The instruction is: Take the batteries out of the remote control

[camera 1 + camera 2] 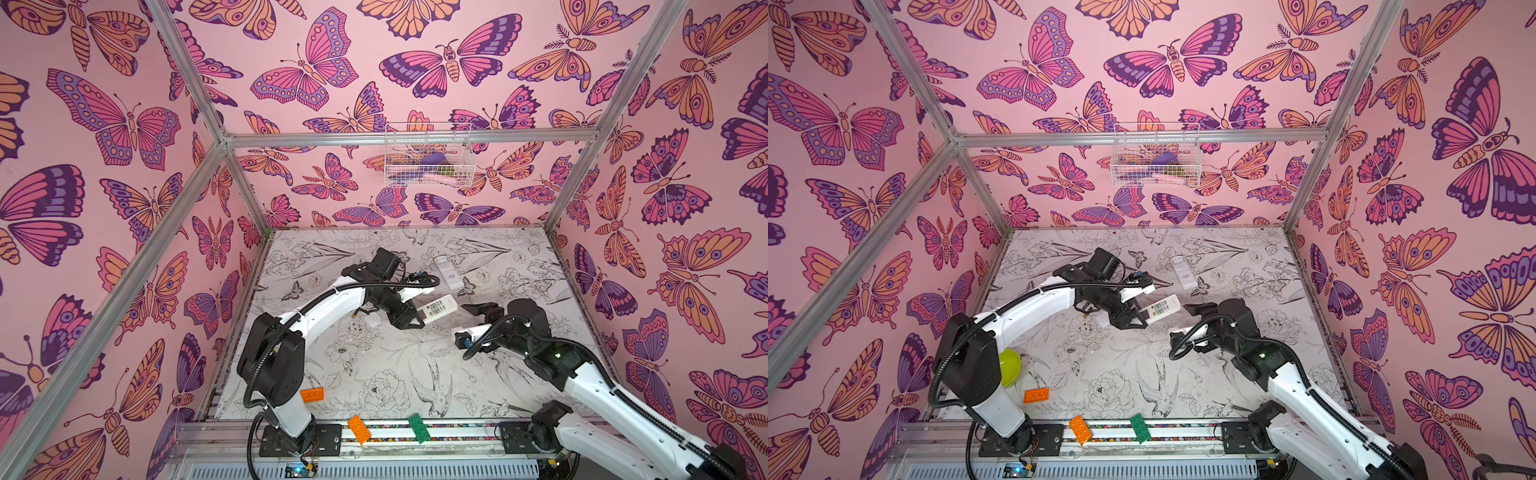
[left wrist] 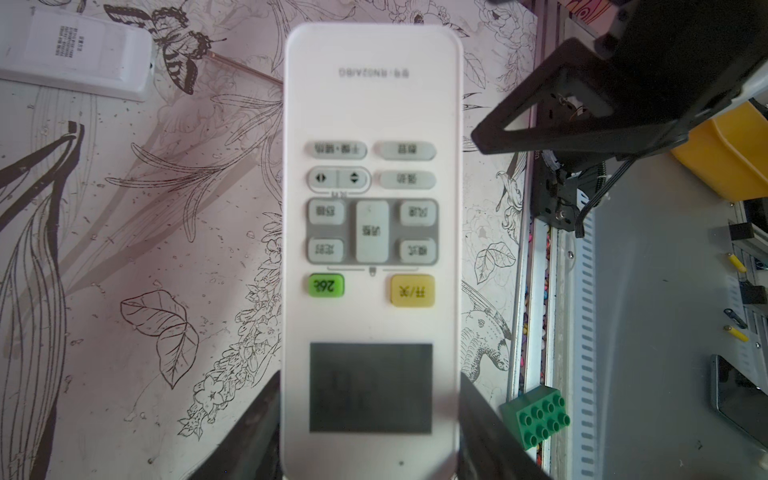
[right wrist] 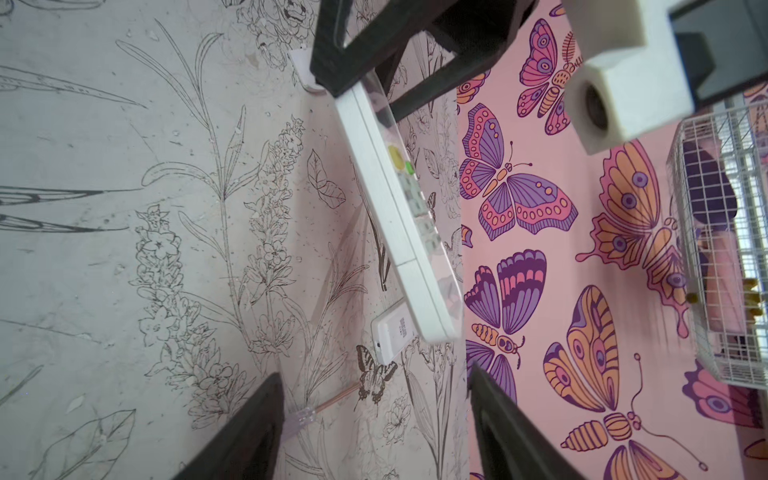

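Left gripper (image 2: 370, 390) clamps the remote (image 2: 372, 104) by its display end; the free end lies just beside your parted right gripper (image 1: 469, 308).

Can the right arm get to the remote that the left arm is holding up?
Probably yes: the right gripper is open beside the free end of the held remote, with nothing between them.

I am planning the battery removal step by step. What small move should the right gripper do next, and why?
Probably advance the right gripper to the free end of the remote. The left gripper clamps only its display end, buttons up, and the right one is open, empty, just short of it.
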Robot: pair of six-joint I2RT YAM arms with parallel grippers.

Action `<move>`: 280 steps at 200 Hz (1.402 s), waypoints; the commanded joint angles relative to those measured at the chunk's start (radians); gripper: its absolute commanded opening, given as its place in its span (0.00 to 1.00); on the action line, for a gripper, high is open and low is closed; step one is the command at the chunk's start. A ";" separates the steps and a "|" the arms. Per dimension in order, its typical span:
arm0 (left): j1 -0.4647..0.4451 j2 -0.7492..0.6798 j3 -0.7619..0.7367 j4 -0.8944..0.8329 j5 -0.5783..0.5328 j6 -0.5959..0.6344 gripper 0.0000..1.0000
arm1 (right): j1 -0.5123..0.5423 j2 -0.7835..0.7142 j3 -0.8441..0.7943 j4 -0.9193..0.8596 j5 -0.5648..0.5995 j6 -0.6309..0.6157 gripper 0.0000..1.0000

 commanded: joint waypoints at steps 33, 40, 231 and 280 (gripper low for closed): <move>-0.025 -0.010 0.000 -0.034 0.045 0.037 0.19 | 0.020 0.057 0.046 0.125 0.019 -0.099 0.62; -0.030 -0.008 -0.004 -0.035 0.045 0.046 0.20 | 0.020 0.063 0.042 0.141 0.020 -0.106 0.59; -0.064 -0.041 0.081 -0.119 -0.026 0.095 0.73 | 0.040 0.048 0.023 0.035 0.050 0.007 0.02; -0.041 -0.059 0.197 -0.305 -0.062 0.264 0.95 | 0.029 0.134 0.086 -0.102 -0.040 0.259 0.02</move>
